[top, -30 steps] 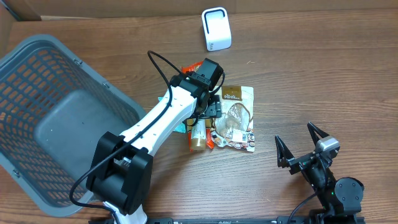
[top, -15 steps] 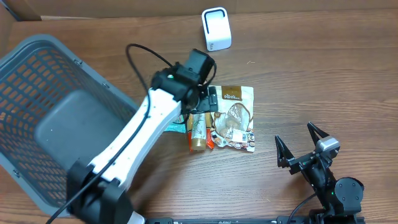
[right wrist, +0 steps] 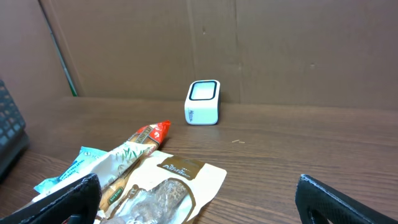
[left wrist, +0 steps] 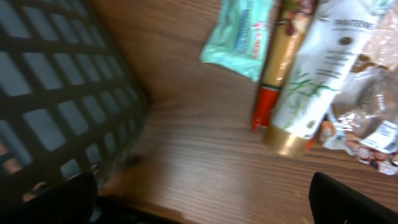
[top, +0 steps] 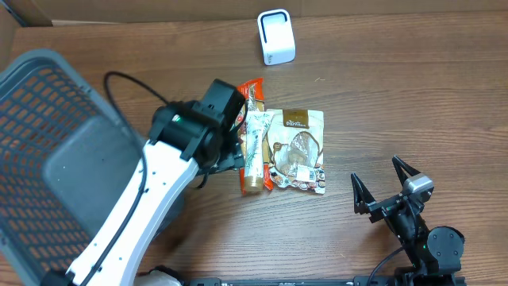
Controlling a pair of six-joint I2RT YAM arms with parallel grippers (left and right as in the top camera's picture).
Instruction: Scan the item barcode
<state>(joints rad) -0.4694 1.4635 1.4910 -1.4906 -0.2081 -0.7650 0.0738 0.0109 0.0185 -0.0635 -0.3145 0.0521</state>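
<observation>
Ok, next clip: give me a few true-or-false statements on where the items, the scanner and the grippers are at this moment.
1. The white scanner stands apart from the pile of items. True.
2. The right gripper holds the white tube. False: it is open and empty; the tube lies on the table.
3. The snack bag lies in the basket. False: it lies on the table, beside the tube.
4. The left gripper is open, holding nothing. True.

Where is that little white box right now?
In the overhead view, the white scanner stands at the middle of the table's far edge, beyond the snack pouch and tube.
</observation>
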